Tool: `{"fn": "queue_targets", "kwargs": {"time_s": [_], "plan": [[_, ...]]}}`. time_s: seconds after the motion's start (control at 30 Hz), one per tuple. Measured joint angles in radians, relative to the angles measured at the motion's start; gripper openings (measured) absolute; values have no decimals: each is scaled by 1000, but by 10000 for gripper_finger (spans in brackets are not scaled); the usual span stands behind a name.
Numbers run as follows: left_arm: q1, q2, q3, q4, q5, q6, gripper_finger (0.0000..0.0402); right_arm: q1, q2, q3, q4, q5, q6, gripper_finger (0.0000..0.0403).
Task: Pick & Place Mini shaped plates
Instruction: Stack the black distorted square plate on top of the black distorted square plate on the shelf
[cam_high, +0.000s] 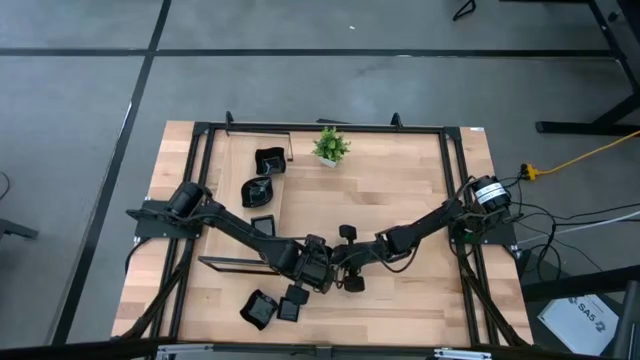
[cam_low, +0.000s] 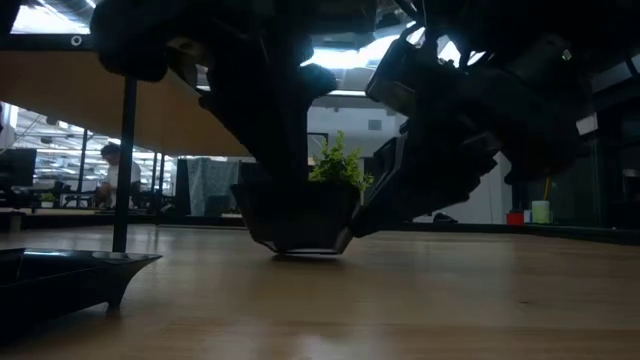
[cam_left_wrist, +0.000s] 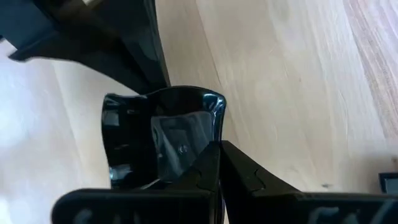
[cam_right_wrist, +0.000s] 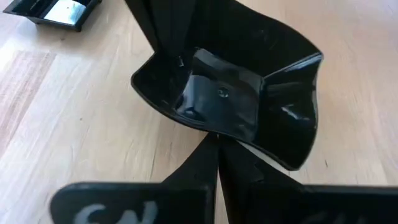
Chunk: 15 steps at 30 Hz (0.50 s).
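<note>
Left claw: fingers pressed together on the rim of a mini shaped plate, near the table's middle, toward 6 o'clock
Right claw: fingers pinched shut on an adjacent side of the same plate, meeting the left claw just beside it
Held plate: glossy black, squarish with upturned wavy corners and a flat square floor; in the low view its base sits on or just above the wood, I cannot tell which
Surface of plate: smooth and mirror-like, catching bright reflections; thin walls flare outward
Plates at 7 o'clock: two or three black dishes clustered together near the table's front edge, just beside the claws
Plates at 11 o'clock: two black dishes, one squarish and one rounder, near the rear left
Flat plate at 9 o'clock: small black square beneath the left arm
Potted plant: small, green, leafy, at 12 o'clock near the rear edge
Table: pale wood planks with visible grain, edged by a black metal frame
</note>
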Motion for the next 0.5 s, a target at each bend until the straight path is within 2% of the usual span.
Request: {"fn": "queue_targets", "kwargs": {"time_s": [0.5], "plan": [[-52,0,6,-21,-245,18,2,0,0,0,31,-31,16,13]]}}
